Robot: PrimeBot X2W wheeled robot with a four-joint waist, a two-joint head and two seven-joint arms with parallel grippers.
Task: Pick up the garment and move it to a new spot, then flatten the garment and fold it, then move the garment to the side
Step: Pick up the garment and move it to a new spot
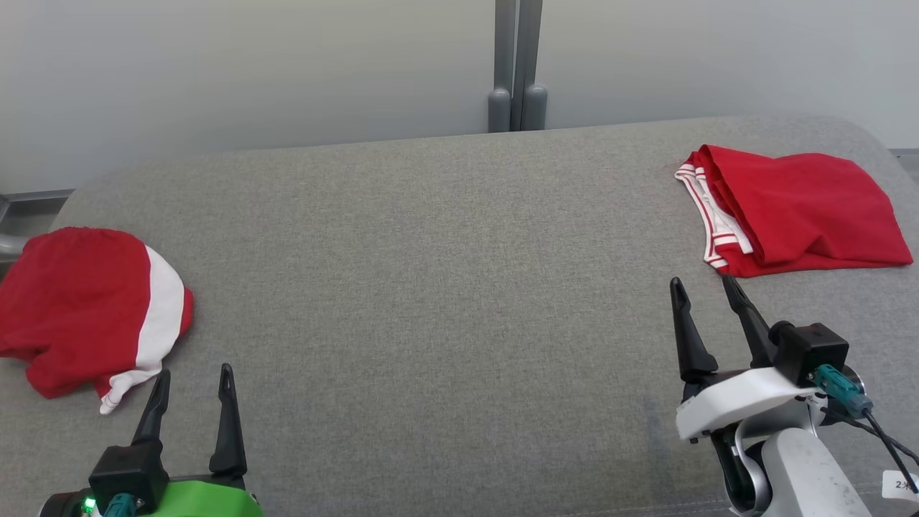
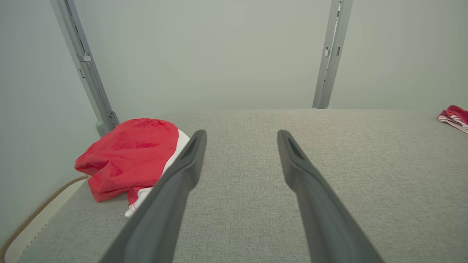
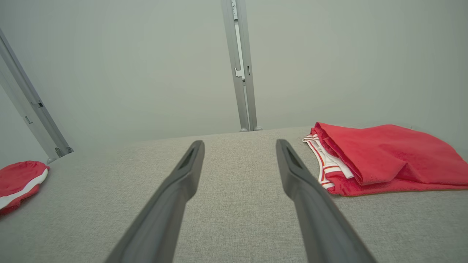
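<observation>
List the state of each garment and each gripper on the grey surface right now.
Left red-and-white garment: crumpled in a heap, lying free near the left edge.
Right red garment: folded flat, lying free at the far right.
Left gripper: open, empty, close to the heap.
Right gripper: open, empty, just short of the folded garment.

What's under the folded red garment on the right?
The folded red garment lies on the grey fabric surface. White striped trim peeks from beneath its top layer at the left edge. Anything else beneath the folds is covered.
</observation>
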